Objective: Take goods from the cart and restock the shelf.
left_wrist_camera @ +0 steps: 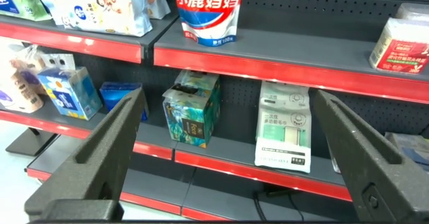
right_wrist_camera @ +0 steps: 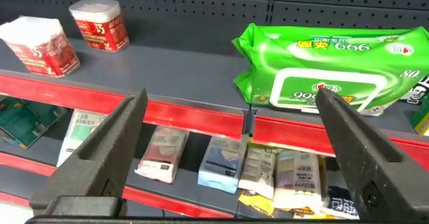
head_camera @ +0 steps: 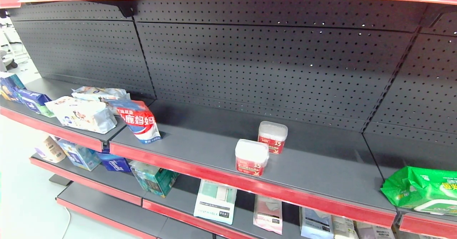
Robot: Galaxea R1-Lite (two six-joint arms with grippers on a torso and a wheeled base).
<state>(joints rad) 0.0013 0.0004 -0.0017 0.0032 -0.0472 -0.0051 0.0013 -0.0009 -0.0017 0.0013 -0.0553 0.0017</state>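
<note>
The black left end effector (left_wrist_camera: 228,103) and right end effector (right_wrist_camera: 231,100) hang open and empty. Two red-labelled plastic tubs (head_camera: 251,157) and a green wipes pack (head_camera: 421,190) sit on the dark grey shelf (head_camera: 200,139).

The dark grey metal shelf board (head_camera: 200,139) is edged with glossy red front strips (head_camera: 221,176) and backed by a black pegboard panel (head_camera: 271,60) dotted with regular rows of small holes. Two small plastic tubs (head_camera: 251,157) are topped with translucent white lids and wrapped in red labels. A soft plastic pouch (head_camera: 140,120) is printed in red, white and blue, and a bright green wipes pack (head_camera: 421,189) is marked with a white flap.
</note>
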